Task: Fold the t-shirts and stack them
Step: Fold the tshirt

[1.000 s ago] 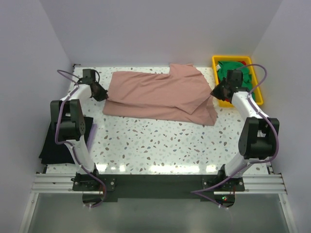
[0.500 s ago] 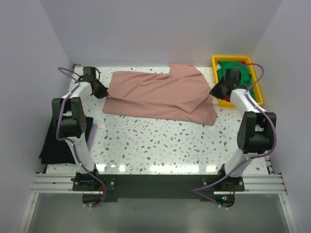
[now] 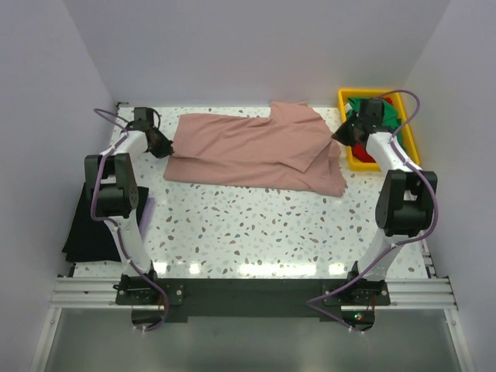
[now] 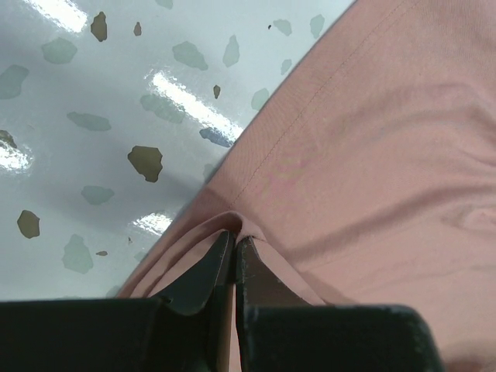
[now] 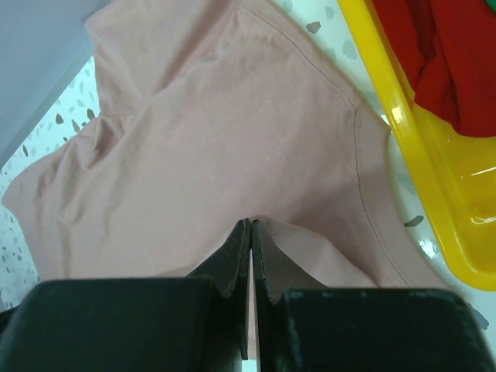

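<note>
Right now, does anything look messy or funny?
Yes. The pink shirt lies crooked, its layers not lined up, one corner poking toward the back. A black cloth seems to droop over the table's left edge.

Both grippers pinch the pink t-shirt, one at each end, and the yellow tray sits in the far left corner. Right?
No: the yellow tray sits in the far right corner, per the top external view. The left gripper and right gripper do pinch the pink t-shirt, one at each end.
</note>
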You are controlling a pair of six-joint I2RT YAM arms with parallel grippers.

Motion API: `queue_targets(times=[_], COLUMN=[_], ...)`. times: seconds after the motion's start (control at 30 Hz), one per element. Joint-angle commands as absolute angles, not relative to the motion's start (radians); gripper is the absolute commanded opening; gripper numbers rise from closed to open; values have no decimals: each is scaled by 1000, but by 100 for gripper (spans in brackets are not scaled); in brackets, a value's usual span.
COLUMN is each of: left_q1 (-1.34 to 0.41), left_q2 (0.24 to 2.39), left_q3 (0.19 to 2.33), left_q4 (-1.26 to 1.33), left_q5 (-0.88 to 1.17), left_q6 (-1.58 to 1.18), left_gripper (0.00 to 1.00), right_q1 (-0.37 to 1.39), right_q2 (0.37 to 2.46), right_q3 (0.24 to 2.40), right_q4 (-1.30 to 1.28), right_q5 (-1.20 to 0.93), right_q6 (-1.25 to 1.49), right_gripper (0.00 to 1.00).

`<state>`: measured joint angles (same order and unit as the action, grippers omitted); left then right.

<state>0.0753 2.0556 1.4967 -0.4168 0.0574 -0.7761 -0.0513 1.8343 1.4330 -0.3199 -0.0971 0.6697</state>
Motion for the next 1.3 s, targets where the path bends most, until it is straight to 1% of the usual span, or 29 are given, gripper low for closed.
queue_targets(times=[0.0, 0.23, 0.53, 1.0, 1.13, 1.17, 1.2, 1.23, 1.27], left_q1=[77, 81, 103, 110, 112, 117, 118, 118, 124], left_q2=[2059, 2051, 2052, 2075, 2088, 2091, 2091, 2088, 2071], left_q3=[1536, 1528, 1525, 1545, 1551, 1555, 1562, 1560, 1556], left_q4=[-397, -393, -373, -353, -338, -333, -328, -322, -316], left_q5=[55, 58, 75, 103, 112, 127, 139, 161, 166], left_q6=[-796, -801, -802, -801, -781, -773, -761, -756, -755], left_gripper=[6, 6, 5, 2, 10, 19, 25, 40, 50], right_q1=[-49, -45, -44, -44, -45, -44, -44, -46, -45], right_q2=[1845, 1867, 1899, 1945, 1977, 1983, 1999, 2006, 2014], right_q3=[1496, 1532, 1528, 1560, 1585, 1589, 1606, 1615, 1640], right_q4=[-290, -308, -305, -308, -304, -302, -301, -299, -298], right_q5=[-107, -114, -106, -104, -123, -127, -139, -150, -161], right_q6=[650, 638, 627, 618, 612, 612, 603, 597, 591], right_gripper=[0, 0, 0, 0, 0, 0, 2, 15, 24])
